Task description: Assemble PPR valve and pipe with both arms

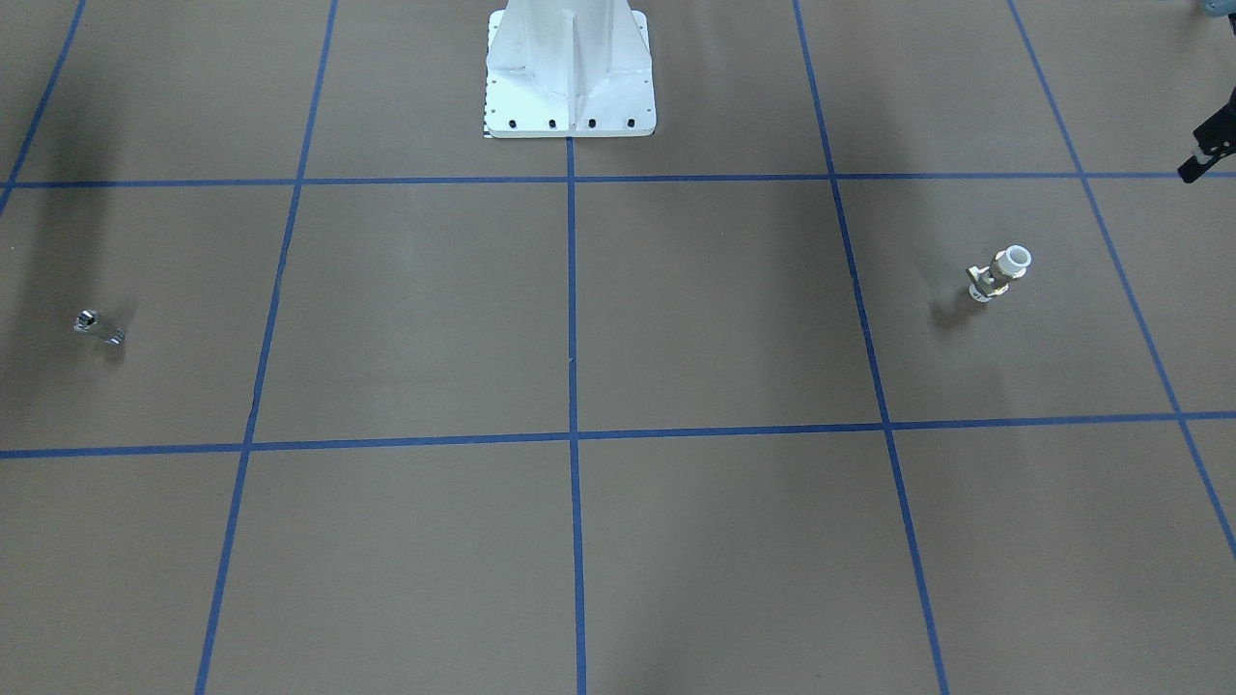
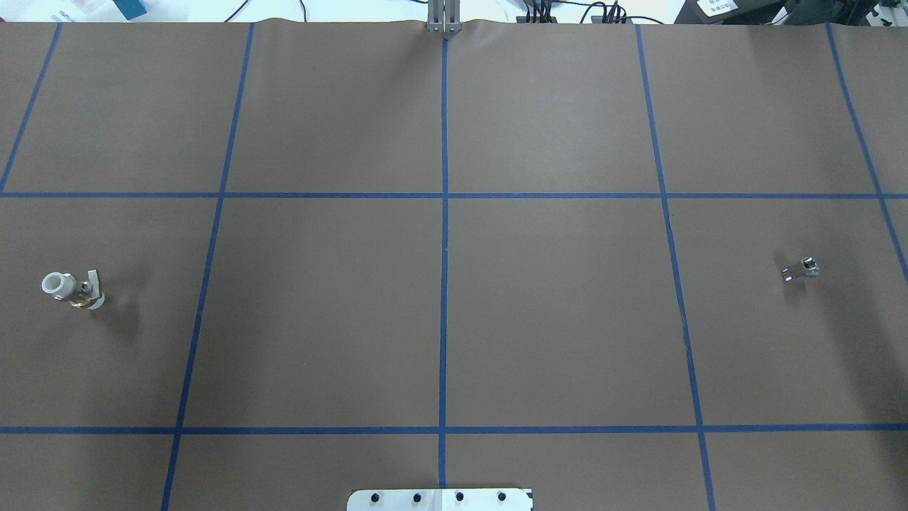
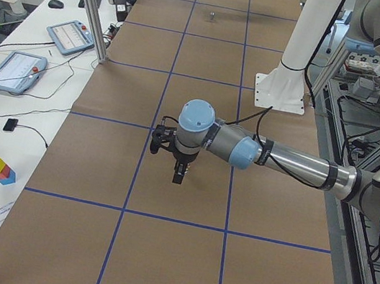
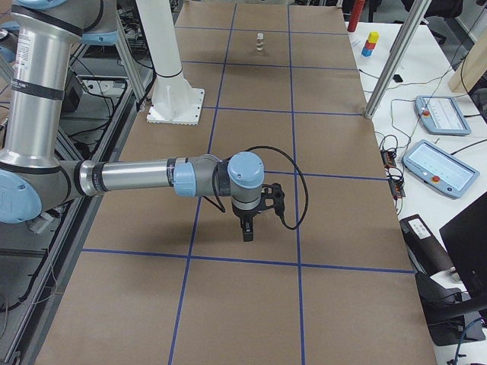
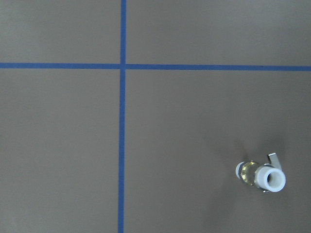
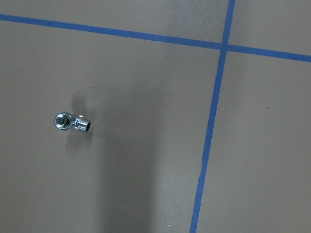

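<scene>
The PPR valve (image 2: 71, 289), white ends with a brass middle, stands on the brown table on my left side; it also shows in the front view (image 1: 999, 273) and the left wrist view (image 5: 260, 175). The silvery pipe (image 2: 800, 270) lies far off on my right side, seen too in the right wrist view (image 6: 72, 122). My left gripper (image 3: 177, 179) hangs above the table, fingers pointing down; only a black part of it shows at the front view's edge (image 1: 1197, 162). My right gripper (image 4: 246, 236) hangs likewise. Both are open. Both hold nothing.
The white pedestal base (image 1: 570, 87) stands at the robot's edge of the table. Blue tape lines divide the brown surface into squares. A side desk with tablets (image 3: 69, 36) and cables runs along the far long edge, with metal posts (image 4: 388, 68).
</scene>
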`<state>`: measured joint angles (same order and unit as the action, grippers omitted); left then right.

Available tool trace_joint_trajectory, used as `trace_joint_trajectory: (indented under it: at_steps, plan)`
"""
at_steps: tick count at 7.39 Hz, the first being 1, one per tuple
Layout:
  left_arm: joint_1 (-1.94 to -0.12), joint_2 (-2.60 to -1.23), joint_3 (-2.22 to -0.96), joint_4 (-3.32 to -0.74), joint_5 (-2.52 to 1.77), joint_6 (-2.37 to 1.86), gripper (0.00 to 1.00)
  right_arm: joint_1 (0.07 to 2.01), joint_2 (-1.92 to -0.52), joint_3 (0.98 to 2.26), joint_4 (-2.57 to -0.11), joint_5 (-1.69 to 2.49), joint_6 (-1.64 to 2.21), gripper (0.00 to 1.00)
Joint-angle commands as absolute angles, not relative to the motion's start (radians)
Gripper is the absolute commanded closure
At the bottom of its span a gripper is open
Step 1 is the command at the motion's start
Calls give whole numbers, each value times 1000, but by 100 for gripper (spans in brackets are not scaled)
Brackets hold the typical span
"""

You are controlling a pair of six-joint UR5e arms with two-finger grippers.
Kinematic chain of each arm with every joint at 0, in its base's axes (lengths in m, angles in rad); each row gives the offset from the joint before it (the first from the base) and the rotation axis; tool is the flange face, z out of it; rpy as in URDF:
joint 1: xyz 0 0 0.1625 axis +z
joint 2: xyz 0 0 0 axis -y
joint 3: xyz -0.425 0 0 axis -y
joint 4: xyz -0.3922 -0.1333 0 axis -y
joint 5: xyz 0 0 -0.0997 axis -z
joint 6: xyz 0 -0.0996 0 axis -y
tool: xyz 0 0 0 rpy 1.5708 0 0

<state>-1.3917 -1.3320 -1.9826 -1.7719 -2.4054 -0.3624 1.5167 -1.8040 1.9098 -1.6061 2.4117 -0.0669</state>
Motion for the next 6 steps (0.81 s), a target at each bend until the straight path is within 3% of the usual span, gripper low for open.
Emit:
trace_joint_trajectory:
  at_steps: [1,6]
  plan:
    - [-1187,-1368,-1982,-1819,-2271,-477,1,1516,-1801,1907,-1605,2411,-69,0]
    - [-977,-1462,-1928,-1827,-2180,-673,1,1516,-1802,1872,-1496,2413,-64,0]
